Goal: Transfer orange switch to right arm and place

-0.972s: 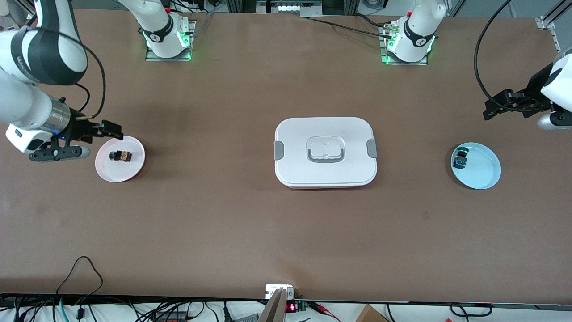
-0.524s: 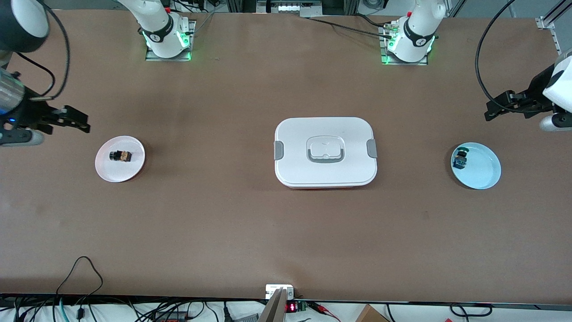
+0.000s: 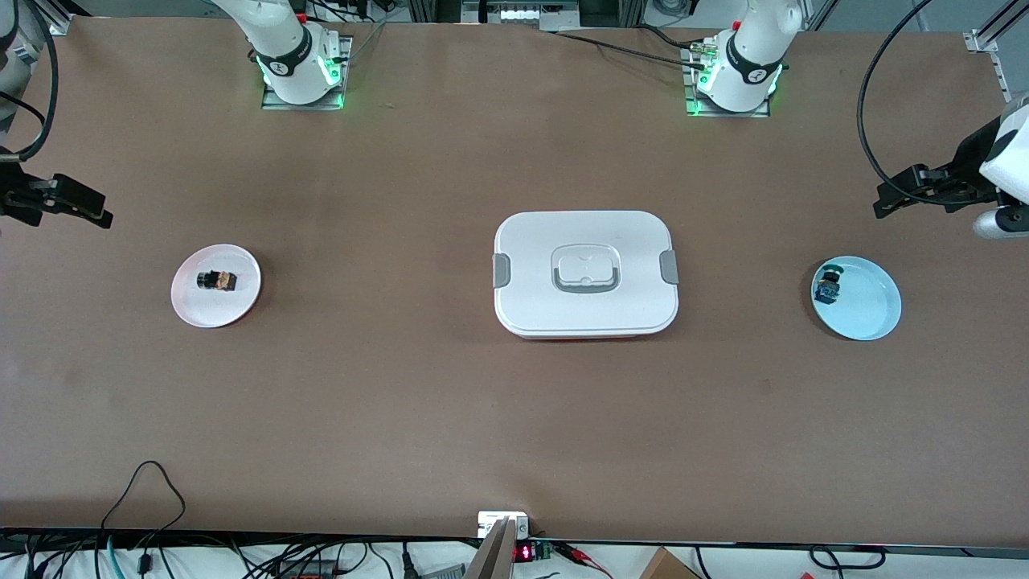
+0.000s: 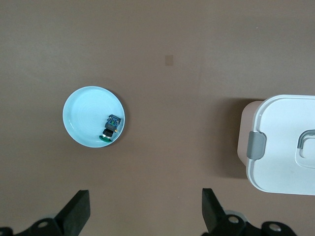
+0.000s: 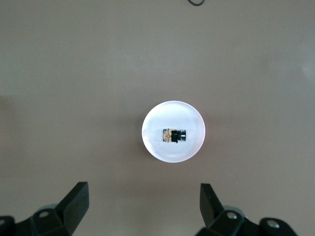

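The orange switch (image 3: 217, 281) lies on its side on a small pale pink plate (image 3: 193, 310) toward the right arm's end of the table. It also shows in the right wrist view as the orange switch (image 5: 174, 134) on its plate (image 5: 153, 145). My right gripper (image 3: 96, 215) hangs open and empty over the table's edge at that end, apart from the plate; the right wrist view shows the right gripper (image 5: 142, 191) with its fingers wide. My left gripper (image 3: 886, 205) waits open and empty over the other end, also seen wide as the left gripper (image 4: 145, 196).
A white lidded container (image 3: 585, 233) with grey latches sits mid-table. A light blue plate (image 3: 868, 310) toward the left arm's end holds a blue-green switch (image 3: 826, 287). Cables trail along the table edge nearest the front camera.
My right gripper has drawn back from over the pink plate toward the table's end, empty. The orange switch stays on the plate. The left gripper has barely moved.
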Robot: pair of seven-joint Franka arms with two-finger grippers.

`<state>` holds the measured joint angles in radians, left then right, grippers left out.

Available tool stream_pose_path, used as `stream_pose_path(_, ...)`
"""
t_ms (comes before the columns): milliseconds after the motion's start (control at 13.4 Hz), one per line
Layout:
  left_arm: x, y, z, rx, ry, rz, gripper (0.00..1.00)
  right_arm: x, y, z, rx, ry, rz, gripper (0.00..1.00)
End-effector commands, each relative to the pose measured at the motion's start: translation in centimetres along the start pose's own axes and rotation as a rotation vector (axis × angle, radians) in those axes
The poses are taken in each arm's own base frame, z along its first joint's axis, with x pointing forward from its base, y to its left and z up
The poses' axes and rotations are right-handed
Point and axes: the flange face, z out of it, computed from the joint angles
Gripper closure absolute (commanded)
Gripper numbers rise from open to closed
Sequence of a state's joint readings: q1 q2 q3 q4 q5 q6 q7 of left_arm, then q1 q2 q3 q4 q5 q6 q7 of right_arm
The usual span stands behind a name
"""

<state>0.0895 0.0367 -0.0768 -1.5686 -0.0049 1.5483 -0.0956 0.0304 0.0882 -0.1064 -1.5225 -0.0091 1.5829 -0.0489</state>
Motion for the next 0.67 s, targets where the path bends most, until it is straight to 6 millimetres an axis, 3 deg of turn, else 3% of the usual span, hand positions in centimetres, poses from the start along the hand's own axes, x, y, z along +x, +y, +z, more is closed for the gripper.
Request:
stream_pose_path(0,0.1,0.0,-0.8,-0.018,-0.007,0.002,0.00,-0.2,-0.3,-0.8,-0.018,-0.014,0.032,0.00)
stream_pose_path(374,0.1,0.1,-0.9,-0.010,-0.005,0.003,0.00,-2.5,-0.3,1.2,-0.029,0.062,0.022,0.00)
stream_pose_path(598,0.1,0.1,-0.8,-0.011,-0.010,0.005,0.00,-2.8,0.1,-1.6,-0.016,0.032,0.025,0.00)
